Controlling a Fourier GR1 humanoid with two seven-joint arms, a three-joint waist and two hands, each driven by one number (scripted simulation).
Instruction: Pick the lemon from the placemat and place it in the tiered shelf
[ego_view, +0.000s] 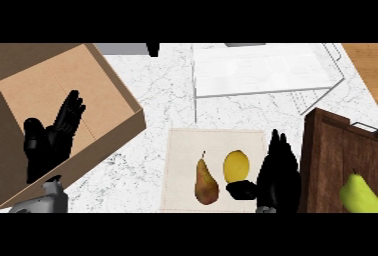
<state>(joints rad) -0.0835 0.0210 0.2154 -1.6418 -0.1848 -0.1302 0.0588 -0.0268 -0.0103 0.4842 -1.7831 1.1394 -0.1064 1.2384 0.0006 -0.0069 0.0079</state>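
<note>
– Marble counter (162, 100) was white with grey veins, and a pale placemat (184, 145) lay near its front edge. Where was the lemon (236, 166) when you looked?
– lol just sitting on the placemat, right of a brown pear (206, 182). The right hand (279, 170) stood just beside it, fingers straight, thumb (241, 190) poking in at the lemon's near end. Couldn't tell if it touched.
– And the tiered shelf (258, 75)?
– Up at the back, a white wire thing, well apart from the lemon. The left hand (52, 140) hung over a cardboard box (52, 85) on the left, fingers straight and relaxed. A dark wooden tray (332, 155) on the right had a green fruit (359, 195) in it.
</note>
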